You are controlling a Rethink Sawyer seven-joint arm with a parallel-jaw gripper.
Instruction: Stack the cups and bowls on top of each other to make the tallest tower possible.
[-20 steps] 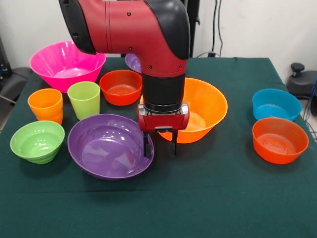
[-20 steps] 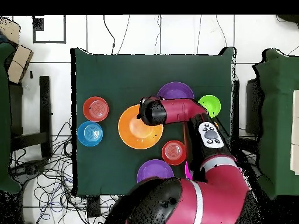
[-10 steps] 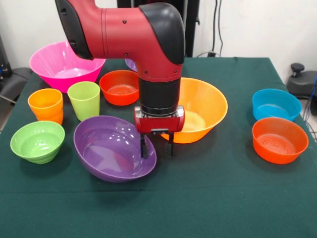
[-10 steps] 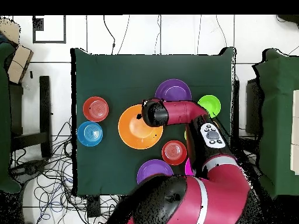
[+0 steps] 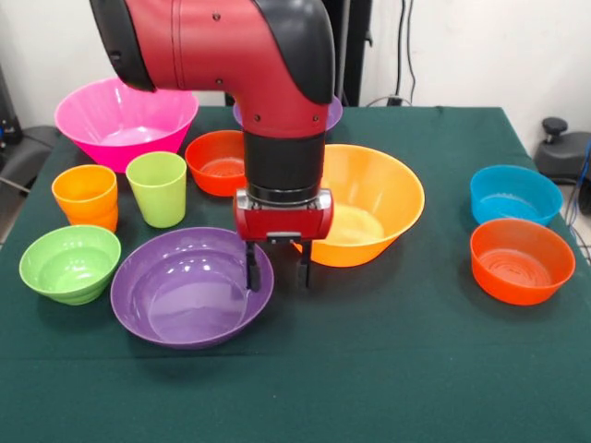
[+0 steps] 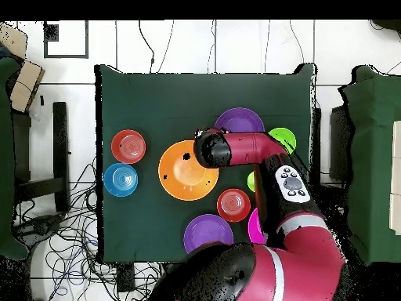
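Change since earlier frame: purple bowl [image 5: 191, 287] was tilted up on its edge half a second ago; it now lies flat on the table [image 5: 416, 369] and sits further toward the picture's left in the front view. Arm [image 5: 249, 65] has shifted the same way.
Gripper [image 5: 276, 268]: pointing straight down, fingers fully open and straddling the purple bowl's right rim, one finger inside the bowl, one outside. Whether the pads press on the rim, cannot tell.
Purple bowl: upright, empty, at the table's near side in the front view, just beside the large yellow-orange bowl [image 5: 369, 203].
Large yellow-orange bowl: mid-table, empty, behind the gripper; nothing nested in it.
Second purple bowl [image 6: 208, 232]: mostly hidden behind the arm in the front view; clear in the overhead view, next to a small red-orange bowl [image 6: 233, 204].
Pink bowl [image 5: 125, 118]: far left corner in the front view, standing alone.
Cups: orange cup [image 5: 86, 197] and lime green cup [image 5: 157, 188] upright, side by side, in front of the pink bowl.
Small lime green bowl [image 5: 70, 263]: left of the purple bowl, apart from it.
Right side, front view: blue bowl [image 5: 514, 194] with another red-orange bowl [image 5: 521, 259] just in front of it.
Tower: no stack yet; every bowl and cup sits singly on the cloth.
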